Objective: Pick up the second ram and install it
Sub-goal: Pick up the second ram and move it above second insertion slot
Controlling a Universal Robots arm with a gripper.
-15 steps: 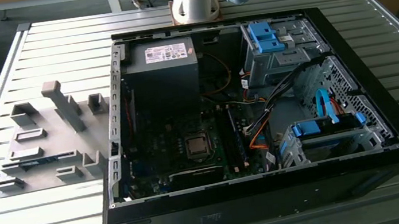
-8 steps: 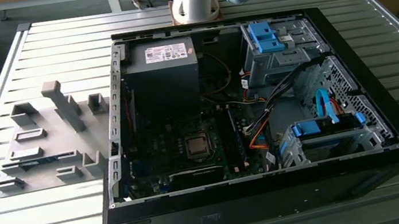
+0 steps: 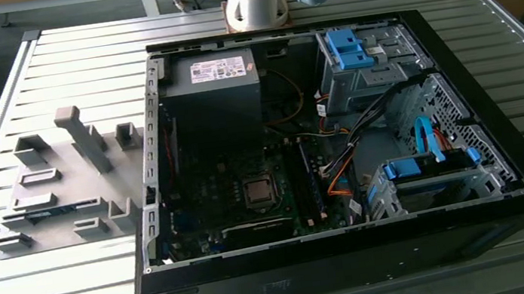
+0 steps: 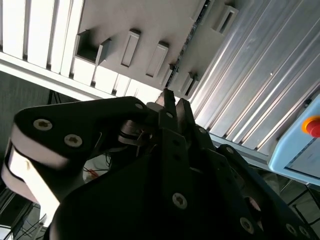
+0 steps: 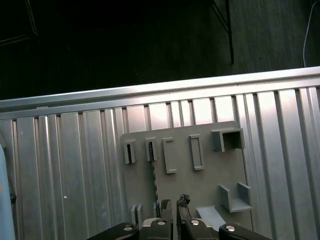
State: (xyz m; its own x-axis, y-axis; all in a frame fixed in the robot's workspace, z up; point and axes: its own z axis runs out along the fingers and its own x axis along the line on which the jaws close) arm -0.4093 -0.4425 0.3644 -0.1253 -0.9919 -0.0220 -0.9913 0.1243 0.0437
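Second ram (image 5: 154,181) stands on its edge in the grey holder plate (image 5: 210,170), so it can be grasped from above. Gripper (image 5: 171,204) hovers over it, fingers nearly closed, holding nothing.

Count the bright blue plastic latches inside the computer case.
2. One blue latch on the drive bay nearest the arm's base, the second latch on the nearer bay; others may be hidden.

Second ram (image 3: 51,213), thin blue-green memory stick, standing on edge in grey holder plate (image 3: 52,171), exterior view's left of the computer case (image 3: 510,183)
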